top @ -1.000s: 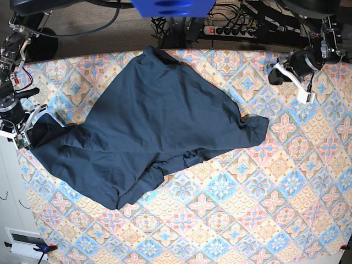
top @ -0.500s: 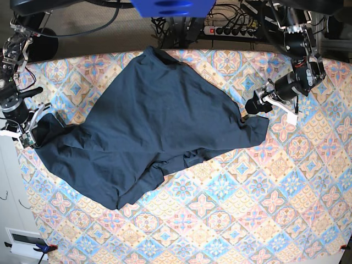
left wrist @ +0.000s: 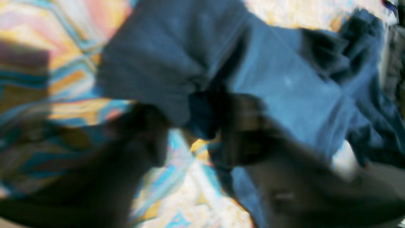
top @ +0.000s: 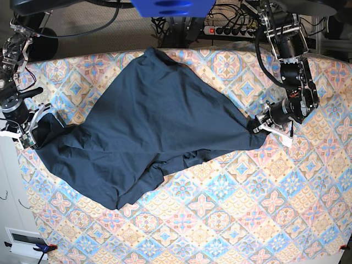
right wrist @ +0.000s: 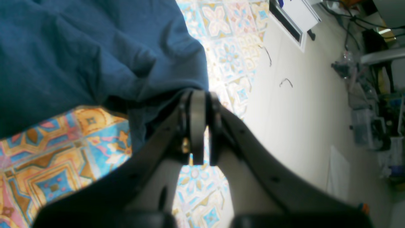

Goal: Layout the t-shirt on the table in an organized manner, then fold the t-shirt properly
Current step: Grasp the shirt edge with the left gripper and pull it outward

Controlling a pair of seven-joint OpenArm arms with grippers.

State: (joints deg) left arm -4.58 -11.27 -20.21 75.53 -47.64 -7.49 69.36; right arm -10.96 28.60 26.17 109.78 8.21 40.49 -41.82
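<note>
Your navy t-shirt (top: 148, 132) lies spread and rumpled across the far-left half of the table (top: 264, 209), collar end toward the far edge, its lower hem bunched in a fold near the middle of the patterned cloth.

At the table's left edge in the base view, your right gripper (right wrist: 199, 126) is clenched, its two fingers pressed together with the shirt's edge bunched right at their tips; a fold of blue fabric (right wrist: 95, 57) fills the wrist view above them, and whether cloth is truly pinched between the fingers cannot be told.

On the opposite side, your left gripper (top: 263, 124) sits at the shirt's pointed right corner, touching the fabric where it tapers onto the tiles. The left wrist view is badly blurred: dark fingers (left wrist: 246, 126) flank a knot of blue cloth (left wrist: 202, 114), with the t-shirt (left wrist: 284, 85) running off beyond them over the bright tiles (left wrist: 44, 63). This claw has not yet closed on the corner but merely straddles it.
</note>
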